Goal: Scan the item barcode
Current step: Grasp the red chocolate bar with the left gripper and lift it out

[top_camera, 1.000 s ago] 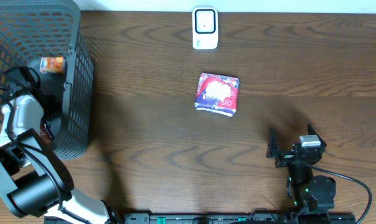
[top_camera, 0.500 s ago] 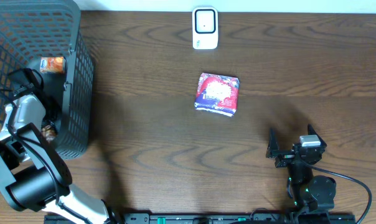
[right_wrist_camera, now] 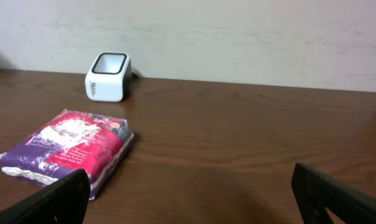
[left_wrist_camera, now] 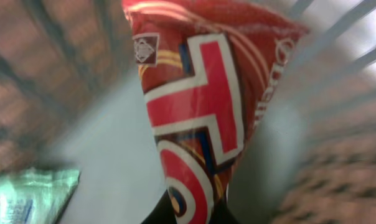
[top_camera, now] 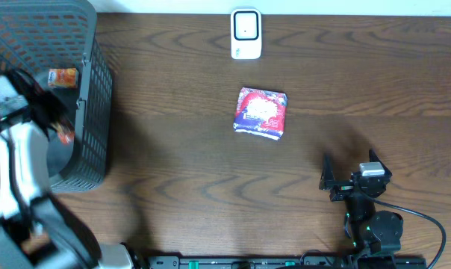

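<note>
Grey mesh basket at far left, left gripper down inside it; right gripper at front right, splayed wide, empty. Clenched in the left: a red snack packet. Pick-up step, grip seemingly secured; next, lift clear of the basket wall, carry to the white scanner at the back, barcode turned toward it. Versus a second ago: left jaws shut from wide, arm shifted.
</note>
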Controlling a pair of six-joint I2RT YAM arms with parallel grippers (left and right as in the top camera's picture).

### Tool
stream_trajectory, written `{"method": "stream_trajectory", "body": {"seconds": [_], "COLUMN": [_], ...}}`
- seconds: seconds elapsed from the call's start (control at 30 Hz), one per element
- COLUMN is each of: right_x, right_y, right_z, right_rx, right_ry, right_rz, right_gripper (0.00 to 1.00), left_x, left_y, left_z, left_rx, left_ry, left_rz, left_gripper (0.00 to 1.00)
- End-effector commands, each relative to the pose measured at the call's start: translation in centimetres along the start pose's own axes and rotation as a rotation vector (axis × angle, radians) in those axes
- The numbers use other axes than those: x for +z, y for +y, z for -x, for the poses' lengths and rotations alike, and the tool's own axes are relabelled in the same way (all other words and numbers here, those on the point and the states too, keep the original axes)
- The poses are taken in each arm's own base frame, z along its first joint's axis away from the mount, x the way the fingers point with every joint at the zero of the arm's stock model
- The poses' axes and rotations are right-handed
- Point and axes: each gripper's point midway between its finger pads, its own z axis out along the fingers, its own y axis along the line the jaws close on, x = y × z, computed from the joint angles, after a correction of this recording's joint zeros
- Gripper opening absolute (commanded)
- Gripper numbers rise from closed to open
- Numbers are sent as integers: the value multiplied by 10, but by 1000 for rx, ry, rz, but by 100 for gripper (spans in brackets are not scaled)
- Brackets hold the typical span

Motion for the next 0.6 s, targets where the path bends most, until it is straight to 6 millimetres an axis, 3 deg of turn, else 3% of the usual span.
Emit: {"method": "stream_trajectory", "body": {"seconds": [0.0,0.07,0.13,0.27,0.43,0.57], "right_x": [0,0,0,0,0,0], "right_y": [-2,-2,-2,-2,-2,-2], "right_z": [-1,-1,-1,-1,-1,-1], "right_rx": [-8,-8,-8,-8,-8,-8], "right_ry": [0,0,0,0,0,-1], "right_rz": [-8,-8,-8,-8,-8,-8], "right_gripper": [99,99,99,99,99,99], "left_x": [-86,-132,-174,-234,-268,-259], "left_y": [-37,-47,-57,-94,-177,-242], "left_z": [76,100,112,113,74,19], "left_rx": [-167,-186,-197,-252,-134,124], "left_ry": [-278,-408,-501,-575,-492,-381], "left_rz": [-173,-237,-296,-467,-717,-806], "left_gripper": [7,7,7,7,7,7]}}
